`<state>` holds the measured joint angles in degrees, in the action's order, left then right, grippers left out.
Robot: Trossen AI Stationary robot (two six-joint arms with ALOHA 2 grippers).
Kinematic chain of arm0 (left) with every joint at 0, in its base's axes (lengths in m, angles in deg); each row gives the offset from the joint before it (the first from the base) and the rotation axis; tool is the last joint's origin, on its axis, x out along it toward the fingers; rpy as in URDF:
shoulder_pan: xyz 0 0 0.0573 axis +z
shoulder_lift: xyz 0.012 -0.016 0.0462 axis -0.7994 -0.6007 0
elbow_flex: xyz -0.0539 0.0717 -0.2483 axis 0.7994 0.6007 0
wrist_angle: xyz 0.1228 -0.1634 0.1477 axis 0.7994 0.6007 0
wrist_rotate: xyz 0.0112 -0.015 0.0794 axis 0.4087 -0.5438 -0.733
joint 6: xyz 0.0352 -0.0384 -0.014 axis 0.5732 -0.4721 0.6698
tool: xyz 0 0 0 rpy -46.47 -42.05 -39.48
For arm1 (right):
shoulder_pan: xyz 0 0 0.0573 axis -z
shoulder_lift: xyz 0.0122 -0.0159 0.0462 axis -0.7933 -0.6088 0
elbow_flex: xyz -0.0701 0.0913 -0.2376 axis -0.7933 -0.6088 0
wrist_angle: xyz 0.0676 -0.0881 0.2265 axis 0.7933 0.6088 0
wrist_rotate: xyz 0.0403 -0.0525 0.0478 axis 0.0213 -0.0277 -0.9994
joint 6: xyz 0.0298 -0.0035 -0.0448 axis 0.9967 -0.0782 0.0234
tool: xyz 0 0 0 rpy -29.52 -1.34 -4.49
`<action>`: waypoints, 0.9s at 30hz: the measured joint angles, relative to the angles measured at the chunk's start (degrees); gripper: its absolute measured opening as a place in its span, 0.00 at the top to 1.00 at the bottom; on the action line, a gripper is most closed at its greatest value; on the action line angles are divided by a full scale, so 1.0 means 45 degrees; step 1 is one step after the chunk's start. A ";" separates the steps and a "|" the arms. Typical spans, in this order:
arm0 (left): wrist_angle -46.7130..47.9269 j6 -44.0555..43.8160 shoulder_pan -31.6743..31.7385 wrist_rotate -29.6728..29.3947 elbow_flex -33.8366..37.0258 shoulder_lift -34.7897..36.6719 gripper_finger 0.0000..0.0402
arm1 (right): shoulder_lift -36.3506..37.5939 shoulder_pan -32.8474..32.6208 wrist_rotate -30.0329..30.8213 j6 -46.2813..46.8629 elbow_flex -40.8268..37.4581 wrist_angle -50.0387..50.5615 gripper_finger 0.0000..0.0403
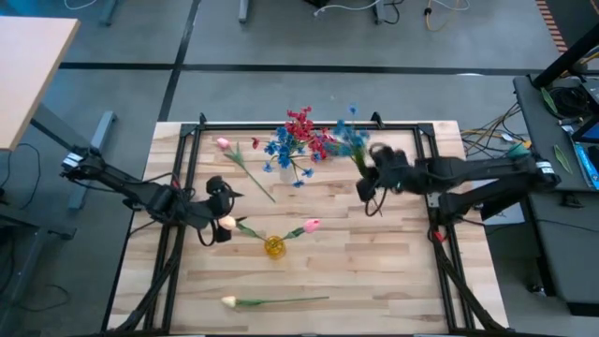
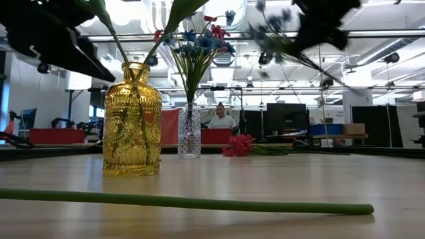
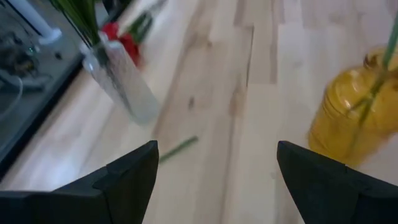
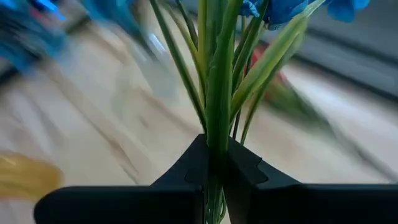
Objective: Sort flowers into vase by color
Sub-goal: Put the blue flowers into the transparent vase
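The right hand (image 4: 214, 165) grips a blue flower (image 1: 350, 138) above the worktop (image 1: 374, 271), near the clear vase (image 2: 189, 133); next, I judge, comes lowering its stem in. The left hand (image 3: 214, 180) waits open by the yellow vase (image 3: 351, 118).

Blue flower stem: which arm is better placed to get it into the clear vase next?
Right. The right gripper is already shut on the blue flower stem, raised near the clear vase. The left gripper is open and empty beside the yellow vase.
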<state>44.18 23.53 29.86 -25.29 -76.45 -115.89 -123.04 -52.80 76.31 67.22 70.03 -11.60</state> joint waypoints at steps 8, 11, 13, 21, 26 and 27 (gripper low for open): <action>-0.5362 0.2921 0.1648 -0.0031 0.1867 0.0364 0.27 | -0.0286 0.4451 -0.3225 -0.6565 -0.0730 -0.7791 0.94; -0.7521 0.3599 0.2507 0.0053 0.2913 0.0351 0.32 | -0.0811 0.5816 -0.4505 -0.7618 -0.1099 -0.9868 0.94; -0.9314 0.4169 0.3076 0.0523 0.3513 0.0355 0.35 | -0.1110 0.6514 -0.5608 -0.7911 -0.1471 -1.1361 0.94; -1.1513 0.4589 0.5855 0.5791 0.3552 0.0301 0.41 | -0.2261 0.7828 -0.7914 -0.7618 -0.2482 -1.5221 0.94; -1.1236 0.4580 0.7295 0.7051 0.3348 0.0012 0.42 | -0.2731 0.7826 -0.8057 -0.7531 -0.2486 -1.6175 0.94; -1.1218 0.4602 0.7556 0.7047 0.3348 -0.0046 0.42 | -0.2820 0.7826 -0.8079 -0.7529 -0.2486 -1.6409 0.94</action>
<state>-6.30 44.24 63.86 6.42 -61.38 -116.09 -135.73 -17.58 39.95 33.34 58.84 -85.44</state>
